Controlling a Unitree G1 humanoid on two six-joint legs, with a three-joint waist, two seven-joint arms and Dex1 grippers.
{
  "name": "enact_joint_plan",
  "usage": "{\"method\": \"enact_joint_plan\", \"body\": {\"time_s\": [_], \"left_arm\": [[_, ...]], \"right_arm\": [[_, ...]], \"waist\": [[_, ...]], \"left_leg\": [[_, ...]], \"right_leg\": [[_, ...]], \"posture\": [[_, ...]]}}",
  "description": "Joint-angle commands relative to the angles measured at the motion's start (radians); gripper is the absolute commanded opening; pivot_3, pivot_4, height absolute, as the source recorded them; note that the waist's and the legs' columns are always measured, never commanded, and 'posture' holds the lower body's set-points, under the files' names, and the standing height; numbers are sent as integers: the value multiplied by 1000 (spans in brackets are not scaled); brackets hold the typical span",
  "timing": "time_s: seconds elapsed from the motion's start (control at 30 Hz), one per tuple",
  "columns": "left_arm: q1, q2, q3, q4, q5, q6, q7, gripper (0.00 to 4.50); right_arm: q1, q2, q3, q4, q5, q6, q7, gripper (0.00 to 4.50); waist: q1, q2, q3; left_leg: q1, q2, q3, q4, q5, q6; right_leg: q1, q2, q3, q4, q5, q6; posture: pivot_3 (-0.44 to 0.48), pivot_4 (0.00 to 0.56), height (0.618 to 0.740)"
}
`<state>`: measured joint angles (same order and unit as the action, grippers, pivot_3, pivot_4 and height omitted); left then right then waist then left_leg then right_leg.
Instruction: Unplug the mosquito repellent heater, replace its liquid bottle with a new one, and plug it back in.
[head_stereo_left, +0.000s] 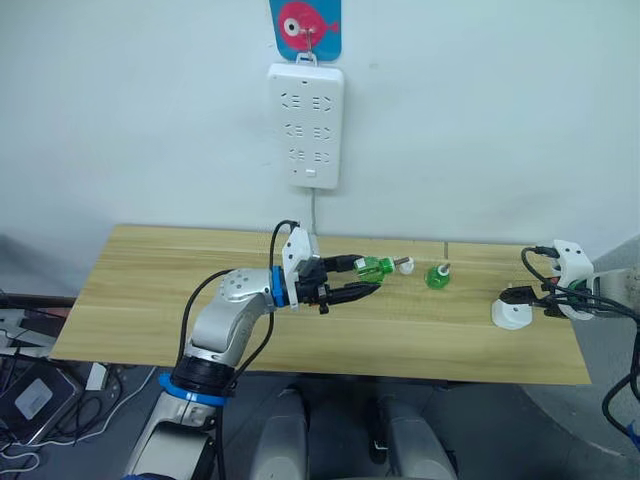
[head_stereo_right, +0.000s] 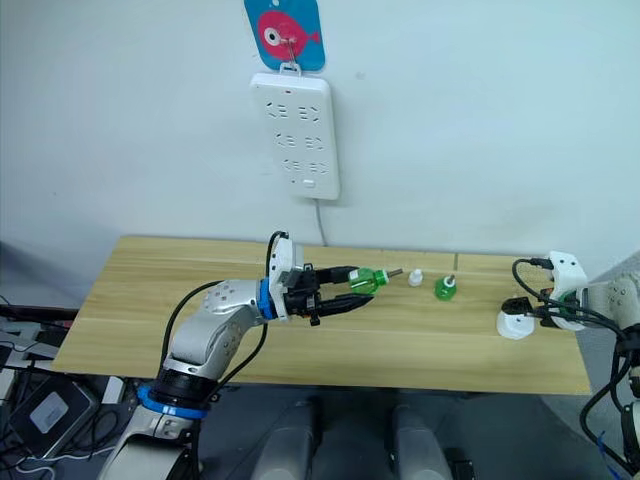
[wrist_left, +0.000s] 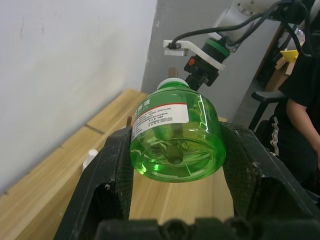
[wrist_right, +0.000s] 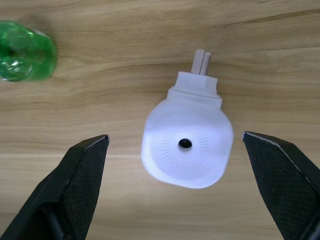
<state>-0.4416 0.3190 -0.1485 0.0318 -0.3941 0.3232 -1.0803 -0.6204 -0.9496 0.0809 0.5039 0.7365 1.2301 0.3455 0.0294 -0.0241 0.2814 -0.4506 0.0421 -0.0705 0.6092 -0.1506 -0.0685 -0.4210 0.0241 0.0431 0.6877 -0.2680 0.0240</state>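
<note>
I have the left end effector (head_stereo_left: 368, 279) clamped on a green liquid bottle (wrist_left: 175, 137), holding it sideways above the table (head_stereo_left: 140, 300) with its neck pointing toward the right arm. From the left wrist view both fingers (wrist_left: 112, 165) press flat against the bottle's sides, so the grip looks secure.

The right end effector (wrist_right: 175, 190) hangs spread wide directly over the mosquito repellent heater (wrist_right: 187, 150), gripping nothing. The heater lies on the table near the right end, round top with its centre hole facing up at the wrist camera, prongs sticking out flat along the wood. It is unplugged; the wall power strip (head_stereo_left: 306, 125) has nothing in its sockets.

A second green bottle (head_stereo_left: 438, 276) stands upright mid-table, well apart from the heater, and a small white cap (head_stereo_left: 407, 266) sits just beside the neck of the bottle I hold. I cannot tell from here which bottle is the old one.

My read: unplugging is done and I am in the bottle swap. Next I need the right end effector to close on the heater's body and lift it, turning its underside toward the bottle neck. Then the two arms must meet with the neck lined up to the heater's opening. Alignment there is the fussy part.
</note>
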Motion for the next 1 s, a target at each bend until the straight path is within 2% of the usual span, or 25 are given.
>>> {"method": "enact_joint_plan", "body": {"time_s": [0.03,0.83,0.93,1.0], "left_arm": [[3,4,2,-58,-22,3,2,2247],[1,30,0,-75,-27,28,-5,2247],[2,30,-2,-79,-27,30,-5,2247],[1,30,-2,-77,-26,31,-6,2247]], "right_arm": [[-24,14,3,38,-80,6,70,4444],[-106,92,32,269,-431,-139,324,4444],[-109,95,34,288,-463,-159,352,3857],[-115,99,29,303,-479,-169,364,3113]], "waist": [[0,0,0],[-1,5,15],[-2,5,15],[-2,4,16]], "left_leg": [[0,0,0,0,0,0],[0,0,0,-1,0,0],[0,0,1,-1,0,0],[0,0,1,-1,0,0]], "right_leg": [[0,0,0,0,0,0],[0,0,1,-2,0,0],[0,0,0,-2,0,0],[0,0,1,-2,0,0]], "posture": [[214,299,740],[223,317,740],[223,317,740],[222,319,740]]}}
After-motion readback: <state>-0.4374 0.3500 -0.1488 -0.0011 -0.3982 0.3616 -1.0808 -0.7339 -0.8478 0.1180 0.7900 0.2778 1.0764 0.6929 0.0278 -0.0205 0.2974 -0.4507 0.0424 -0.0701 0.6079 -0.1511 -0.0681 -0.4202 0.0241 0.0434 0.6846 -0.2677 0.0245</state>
